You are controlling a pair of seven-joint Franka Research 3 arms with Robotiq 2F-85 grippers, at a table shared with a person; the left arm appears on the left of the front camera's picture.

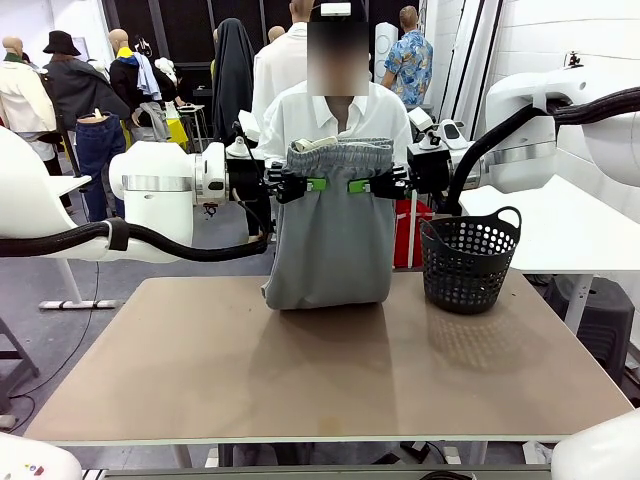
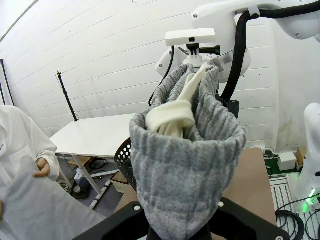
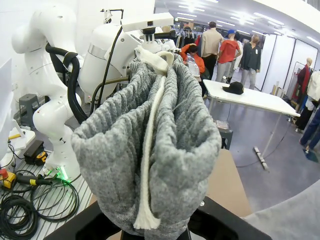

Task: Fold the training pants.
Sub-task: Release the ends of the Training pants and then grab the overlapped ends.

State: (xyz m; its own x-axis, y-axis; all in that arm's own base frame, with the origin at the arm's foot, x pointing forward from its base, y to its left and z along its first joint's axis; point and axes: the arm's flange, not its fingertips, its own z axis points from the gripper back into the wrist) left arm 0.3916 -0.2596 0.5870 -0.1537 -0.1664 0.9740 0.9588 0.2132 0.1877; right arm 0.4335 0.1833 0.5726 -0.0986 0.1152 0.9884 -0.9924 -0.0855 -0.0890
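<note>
The left gripper (image 1: 312,185) and right gripper (image 1: 360,186) clench jaws on the waistband (image 1: 338,152). The training pants (image 1: 330,245) hang toward six o'clock onto the tabletop (image 1: 300,390).

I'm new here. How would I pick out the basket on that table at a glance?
Start at the brown table. Toward its far right corner, beside the hanging grey training pants, stands the basket. It alone is black, open mesh with a hoop handle.

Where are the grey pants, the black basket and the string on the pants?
training pants (image 1: 330,245): front view, middle of the hanging grey fabric.
black mesh basket (image 1: 468,268): front view, its front wall.
drawstring (image 3: 149,165): right wrist view, the pale cord running down the waistband.
</note>
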